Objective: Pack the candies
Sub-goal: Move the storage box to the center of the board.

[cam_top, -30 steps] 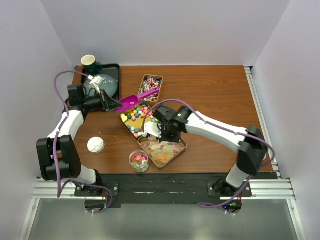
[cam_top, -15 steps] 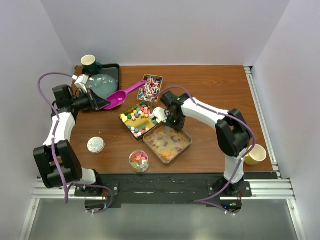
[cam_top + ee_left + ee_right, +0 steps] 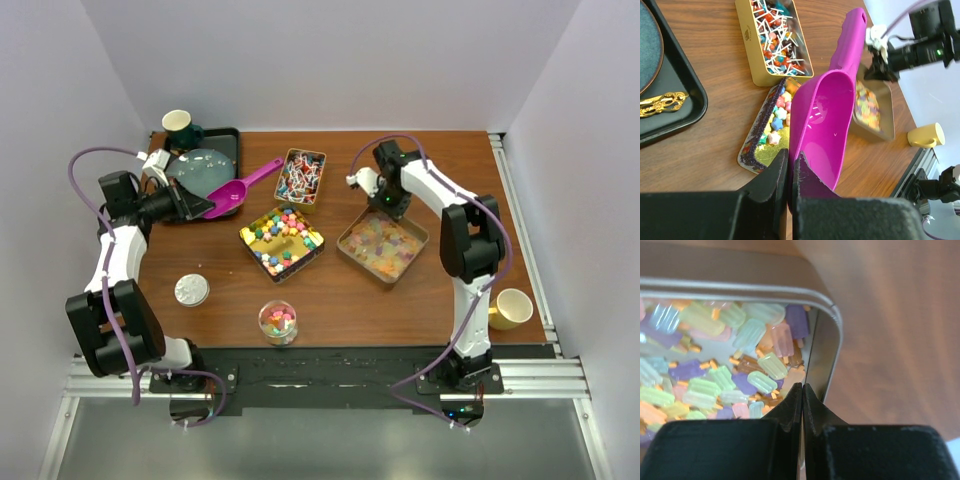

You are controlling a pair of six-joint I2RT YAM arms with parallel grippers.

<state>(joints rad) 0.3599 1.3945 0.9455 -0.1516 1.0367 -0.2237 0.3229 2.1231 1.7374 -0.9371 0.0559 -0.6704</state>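
Left gripper [image 3: 790,161] is clenched on the rim of the scoop [image 3: 824,117]. Bowl is empty and held off the table beside the tray [image 3: 228,140], likely parked ready to dip. Right gripper [image 3: 802,389] is pinched tight on the wall of the gummy tin [image 3: 745,289], probably to reposition it. Candies [image 3: 283,238] sit in 3 open tins mid-table, plus a few in the jar [image 3: 277,321] at the near edge. Jar is only part-filled and its lid [image 3: 191,290] is off, so packing looks unfinished.

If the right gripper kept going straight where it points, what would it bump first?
The corner wall of the tin holding pastel candies. The right gripper has its shut tips right on that wall, apparently pinching it, so there is no free way ahead.
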